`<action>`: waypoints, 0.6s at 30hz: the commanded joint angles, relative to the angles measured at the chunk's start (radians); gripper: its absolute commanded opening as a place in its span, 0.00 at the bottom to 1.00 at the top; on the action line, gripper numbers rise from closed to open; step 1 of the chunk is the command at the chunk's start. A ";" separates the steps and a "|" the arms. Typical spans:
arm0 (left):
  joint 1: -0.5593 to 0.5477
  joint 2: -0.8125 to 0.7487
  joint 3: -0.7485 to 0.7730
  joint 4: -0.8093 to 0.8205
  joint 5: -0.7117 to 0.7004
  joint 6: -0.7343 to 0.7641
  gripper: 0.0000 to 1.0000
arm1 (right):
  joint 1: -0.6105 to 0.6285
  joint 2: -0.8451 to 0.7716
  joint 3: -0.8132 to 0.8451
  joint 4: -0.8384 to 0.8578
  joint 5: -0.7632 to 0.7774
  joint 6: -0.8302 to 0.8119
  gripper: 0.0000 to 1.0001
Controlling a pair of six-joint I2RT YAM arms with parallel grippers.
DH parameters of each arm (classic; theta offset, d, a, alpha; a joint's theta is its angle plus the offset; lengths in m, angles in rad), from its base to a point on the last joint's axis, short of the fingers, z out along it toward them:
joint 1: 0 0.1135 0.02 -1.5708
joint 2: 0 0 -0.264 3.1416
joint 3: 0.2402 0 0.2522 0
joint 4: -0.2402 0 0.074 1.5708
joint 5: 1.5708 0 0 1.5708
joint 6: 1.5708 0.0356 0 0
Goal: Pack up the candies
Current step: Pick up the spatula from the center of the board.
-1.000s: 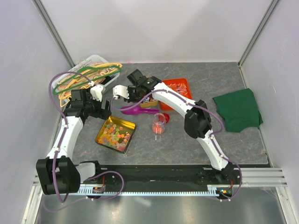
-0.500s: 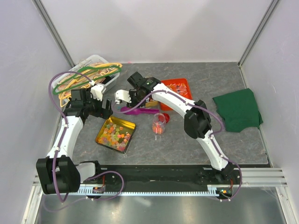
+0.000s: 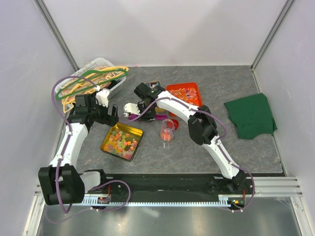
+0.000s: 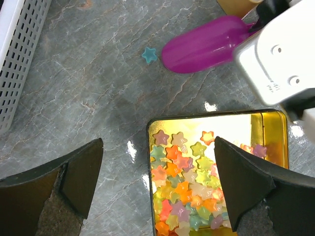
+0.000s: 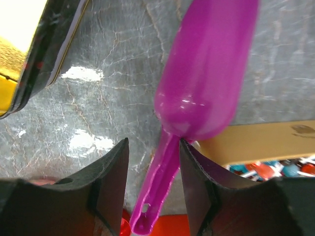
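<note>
Candies (image 4: 182,196) fill the gold tin (image 4: 246,129) toward the near-left of the tabletop (image 3: 221,147), under the left gripper (image 4: 157,142), its jaws spread wide. The right gripper (image 5: 153,147) stands parted astride the handle of the purple scoop (image 5: 206,73). An orange tray (image 3: 199,93) and a cup (image 3: 167,132) crowd alongside, and a green cloth (image 3: 251,115) lies at the right edge.

Our right arm (image 3: 202,129) arches from its base across to the purple scoop (image 5: 206,73), and our right gripper (image 5: 153,147) points down astride the scoop's handle, jaws parted. Our left arm (image 3: 71,140) leans forward; our left gripper (image 4: 157,191) hangs just left of the scoop, jaws spread wide, holding nothing.
</note>
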 commanded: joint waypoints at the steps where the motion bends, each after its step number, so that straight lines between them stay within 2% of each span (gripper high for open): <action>1: 0.004 -0.017 -0.004 0.039 0.021 -0.010 1.00 | 0.002 0.038 0.060 -0.035 -0.011 -0.017 0.52; 9: 0.006 -0.020 -0.010 0.043 0.020 -0.010 1.00 | 0.000 0.094 0.100 -0.029 0.040 -0.011 0.52; 12: 0.004 -0.017 -0.013 0.045 0.020 -0.011 1.00 | 0.002 0.101 0.098 -0.027 0.046 -0.011 0.46; 15: 0.006 -0.016 -0.012 0.048 0.020 -0.011 1.00 | 0.000 0.114 0.098 -0.029 0.057 -0.005 0.30; 16: 0.006 -0.016 -0.012 0.048 0.020 -0.010 1.00 | 0.002 0.117 0.098 -0.029 0.058 -0.001 0.18; 18: 0.004 -0.016 -0.013 0.049 0.020 -0.011 1.00 | 0.002 0.114 0.088 -0.029 0.054 0.002 0.08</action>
